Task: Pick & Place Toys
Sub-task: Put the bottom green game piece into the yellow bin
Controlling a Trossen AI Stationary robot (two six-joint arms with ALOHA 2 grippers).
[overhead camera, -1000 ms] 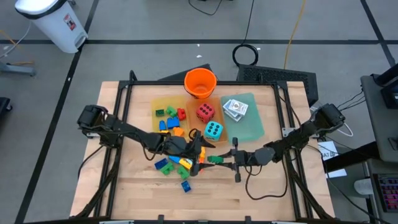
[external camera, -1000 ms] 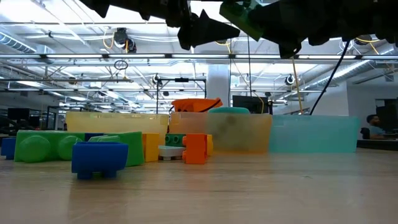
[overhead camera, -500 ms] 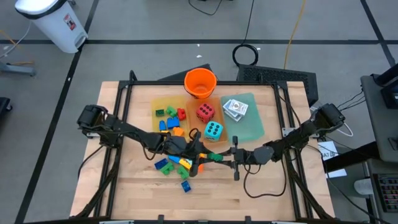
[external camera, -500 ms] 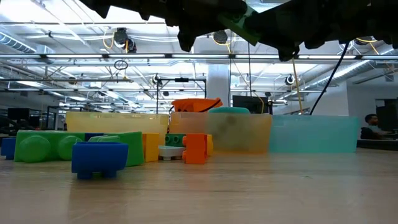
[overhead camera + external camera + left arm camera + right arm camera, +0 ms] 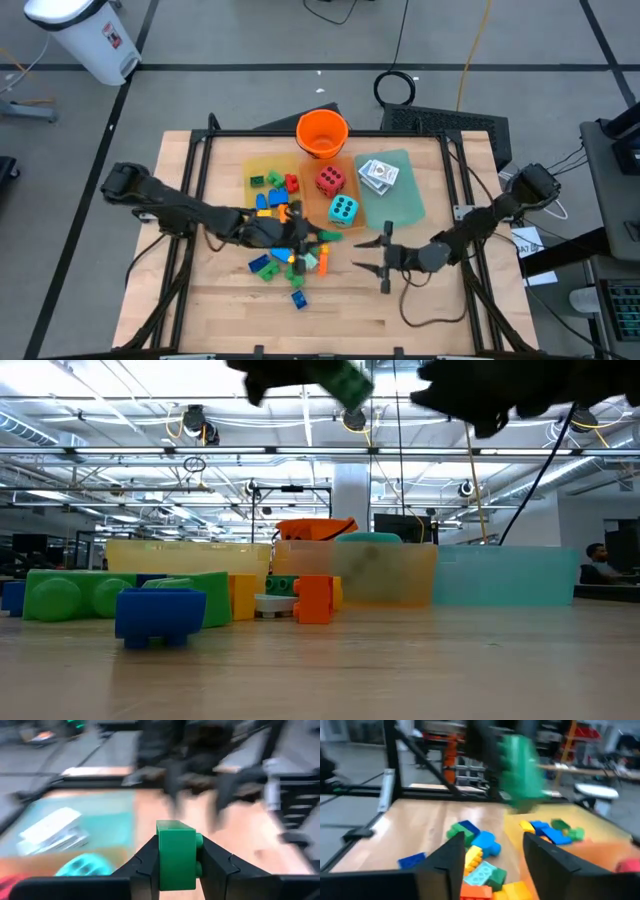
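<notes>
Two slim black jointed arms with loose black cables trailing from them; each ends in two dark, flat, wedge-shaped fingers [image 5: 145, 865] with matte faces.

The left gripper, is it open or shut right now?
Shut. In the left wrist view the left gripper has both fingers pressed against the sides of a green brick, holding it up off the table.

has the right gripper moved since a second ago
Hardly. The right gripper is still below the green tray.
</notes>
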